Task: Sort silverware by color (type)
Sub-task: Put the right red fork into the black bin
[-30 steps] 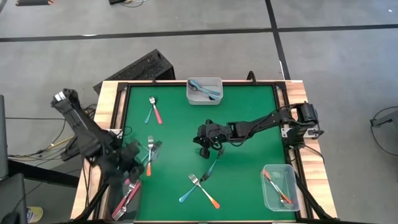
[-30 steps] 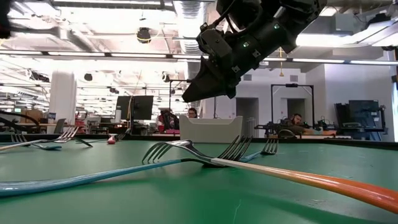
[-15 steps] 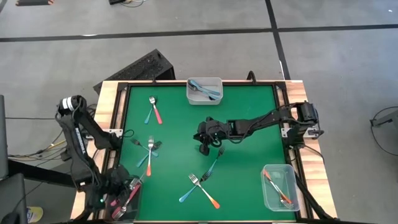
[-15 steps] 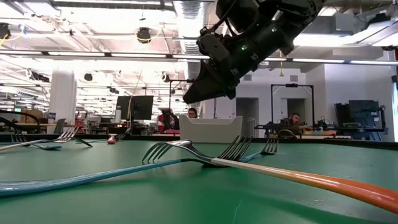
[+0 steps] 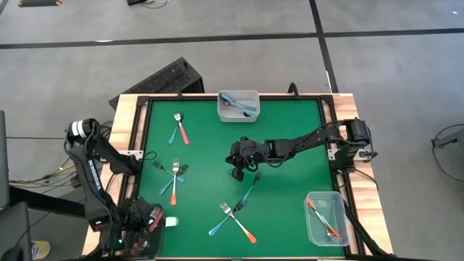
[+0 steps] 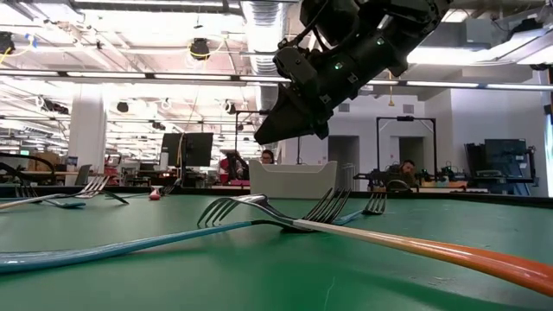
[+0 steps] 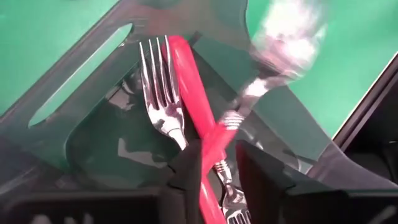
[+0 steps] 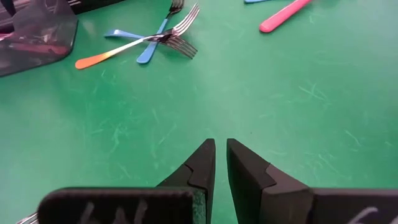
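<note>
Left wrist view shows the left gripper (image 7: pixel 211 171) loosening around a pink-red fork (image 7: pixel 189 93) over the corner container (image 7: pixel 74 130); light, stiff, slippery, best pinched mid-handle; the right gripper (image 8: pixel 220 155), nearly closed and empty, hovers mid-table.

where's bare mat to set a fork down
Free: the green mat between the grey top bin, the right hand and the clear bottom-right bin. Crowded: crossed forks at left and bottom centre.

green table (image 5: pixel 290 145), blue (image 5: pixel 220 226), orange (image 5: pixel 245 232), pink-red forks (image 7: pixel 189 106)
</note>
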You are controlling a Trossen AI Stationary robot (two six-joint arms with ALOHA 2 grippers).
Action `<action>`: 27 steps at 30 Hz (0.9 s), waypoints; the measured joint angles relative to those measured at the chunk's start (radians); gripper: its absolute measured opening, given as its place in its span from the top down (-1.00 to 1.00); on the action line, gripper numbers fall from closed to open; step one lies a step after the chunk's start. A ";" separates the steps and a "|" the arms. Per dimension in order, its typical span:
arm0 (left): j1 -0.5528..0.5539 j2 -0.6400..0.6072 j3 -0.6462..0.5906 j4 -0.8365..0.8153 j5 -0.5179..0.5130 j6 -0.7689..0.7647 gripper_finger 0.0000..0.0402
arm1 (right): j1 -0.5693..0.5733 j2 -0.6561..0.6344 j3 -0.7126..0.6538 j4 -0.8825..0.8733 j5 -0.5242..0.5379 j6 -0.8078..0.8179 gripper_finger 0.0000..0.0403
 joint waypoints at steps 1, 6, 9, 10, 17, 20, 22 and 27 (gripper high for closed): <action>0.000 -0.001 0.000 0.001 0.000 -0.001 0.51 | 0.000 0.000 0.000 0.000 0.000 0.000 0.66; 0.018 -0.009 0.000 -0.004 -0.010 0.010 0.26 | 0.003 0.000 0.000 0.000 -0.001 0.003 0.66; 0.045 -0.009 0.000 0.012 -0.044 0.097 0.17 | 0.003 0.000 0.000 0.000 -0.001 0.003 0.66; 0.053 -0.009 0.000 0.029 -0.054 0.148 0.15 | 0.003 0.000 0.000 0.000 -0.001 0.003 0.66; 0.107 -0.009 0.000 0.188 -0.060 0.624 0.13 | 0.002 0.000 0.000 0.000 -0.001 0.003 0.66; 0.124 -0.009 0.001 0.166 -0.031 0.730 0.13 | 0.005 0.000 0.000 -0.002 -0.001 0.003 0.66; 0.129 -0.009 0.001 0.147 -0.002 0.770 0.13 | 0.009 0.000 0.000 -0.005 -0.001 0.003 0.66; 0.131 -0.009 0.001 0.112 0.083 0.810 0.13 | 0.016 0.000 0.000 -0.014 -0.002 0.002 0.66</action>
